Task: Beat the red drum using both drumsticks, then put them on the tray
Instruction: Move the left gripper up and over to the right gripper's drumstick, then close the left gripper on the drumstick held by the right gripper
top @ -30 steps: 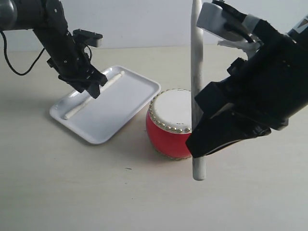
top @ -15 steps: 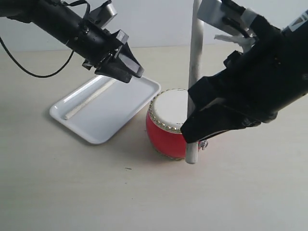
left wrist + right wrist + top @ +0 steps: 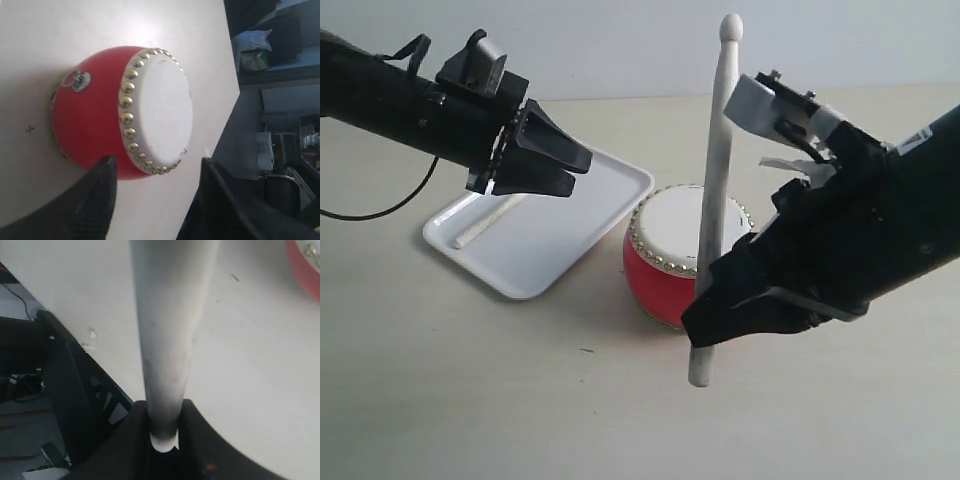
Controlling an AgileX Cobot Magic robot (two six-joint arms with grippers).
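While left end effector (image 3: 577, 173) gapes, right (image 3: 700, 318) grips one drumstick (image 3: 718, 150); second (image 3: 480, 228), apparently, on tray (image 3: 550, 250).

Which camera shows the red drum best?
Left wrist view: the red drum shows nearly whole, with studs and ring. The exterior view hides part behind the held drumstick; the right wrist view catches only its edge.

no readable text, labels, numbers

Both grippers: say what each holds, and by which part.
The right gripper clamps one drumstick low on its shaft, near the butt end, tip up. The left gripper is open and holds nothing.
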